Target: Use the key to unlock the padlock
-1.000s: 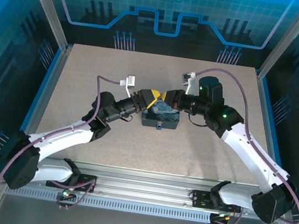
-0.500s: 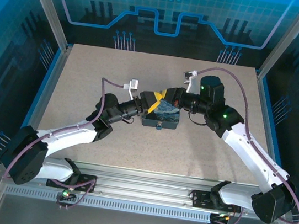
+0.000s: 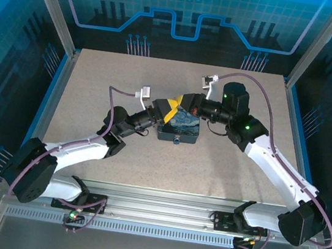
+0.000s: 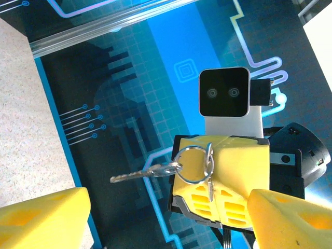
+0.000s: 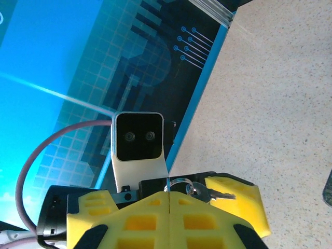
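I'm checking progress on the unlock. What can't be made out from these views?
State of the padlock: in the top view, just a speck on the front of the box, too small to read.
Grip: in the left wrist view, shut fingers of the right gripper hide where they pinch the key ring; the key juts free.

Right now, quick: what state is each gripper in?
Left gripper: open, fingers spread wide.
Right gripper: closed, holding the key by its ring.
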`<state>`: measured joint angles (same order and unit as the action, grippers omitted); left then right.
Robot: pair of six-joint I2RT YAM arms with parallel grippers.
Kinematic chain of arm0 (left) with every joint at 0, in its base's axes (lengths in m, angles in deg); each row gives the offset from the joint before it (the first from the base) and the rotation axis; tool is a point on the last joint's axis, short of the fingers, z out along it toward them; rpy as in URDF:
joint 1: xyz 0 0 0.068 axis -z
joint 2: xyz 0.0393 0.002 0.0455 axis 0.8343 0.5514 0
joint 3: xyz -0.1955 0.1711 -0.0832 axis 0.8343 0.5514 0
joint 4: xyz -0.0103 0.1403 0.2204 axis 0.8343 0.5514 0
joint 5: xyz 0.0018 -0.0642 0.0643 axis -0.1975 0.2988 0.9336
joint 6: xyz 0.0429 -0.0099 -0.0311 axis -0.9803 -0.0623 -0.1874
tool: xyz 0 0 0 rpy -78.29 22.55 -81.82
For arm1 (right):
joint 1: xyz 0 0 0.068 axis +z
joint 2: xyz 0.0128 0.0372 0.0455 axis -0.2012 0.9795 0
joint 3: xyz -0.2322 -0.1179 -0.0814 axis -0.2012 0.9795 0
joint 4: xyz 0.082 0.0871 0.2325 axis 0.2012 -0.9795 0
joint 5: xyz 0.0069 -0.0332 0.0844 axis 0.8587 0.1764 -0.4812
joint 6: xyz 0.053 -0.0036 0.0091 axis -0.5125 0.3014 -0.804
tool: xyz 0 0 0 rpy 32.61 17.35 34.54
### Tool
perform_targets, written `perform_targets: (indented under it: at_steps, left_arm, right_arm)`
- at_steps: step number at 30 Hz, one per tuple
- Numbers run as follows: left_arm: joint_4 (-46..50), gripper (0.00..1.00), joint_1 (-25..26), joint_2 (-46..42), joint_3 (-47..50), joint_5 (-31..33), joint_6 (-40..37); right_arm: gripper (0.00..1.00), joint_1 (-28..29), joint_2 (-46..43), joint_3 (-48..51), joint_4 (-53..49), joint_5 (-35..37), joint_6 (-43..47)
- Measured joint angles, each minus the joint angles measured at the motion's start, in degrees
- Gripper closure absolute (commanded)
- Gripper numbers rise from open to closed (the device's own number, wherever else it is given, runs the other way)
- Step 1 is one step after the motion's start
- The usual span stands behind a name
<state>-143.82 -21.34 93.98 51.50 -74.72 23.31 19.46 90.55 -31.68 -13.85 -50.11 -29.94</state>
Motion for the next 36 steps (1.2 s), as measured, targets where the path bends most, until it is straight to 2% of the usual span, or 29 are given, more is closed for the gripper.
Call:
perform_targets:
  at_steps: [8,12,16,36]
  left_arm:
    - [-4.5,0.18,-0.2,0.2,1.2,0.1,1.4]
    - [-6.5,0.22,-0.2,0.2,1.2,0.2,1.4]
    - [-6.7,0.26,-0.3,0.2,2.0,0.2,1.4]
    - [-6.6,0.24,-1.3,0.3,3.1,1.9,1.4]
  right_arm:
    - [1.00,0.0,1.0,1.6,2.0,-1.0,-1.3]
    - [1.00,0.0,1.4,3.4,1.9,-1.0,-1.6]
    - [1.00,0.0,1.2,4.5,2.2,-1.0,-1.8]
    - [1.00,-0.4,0.1,7.1,2.1,-3.0,-1.6]
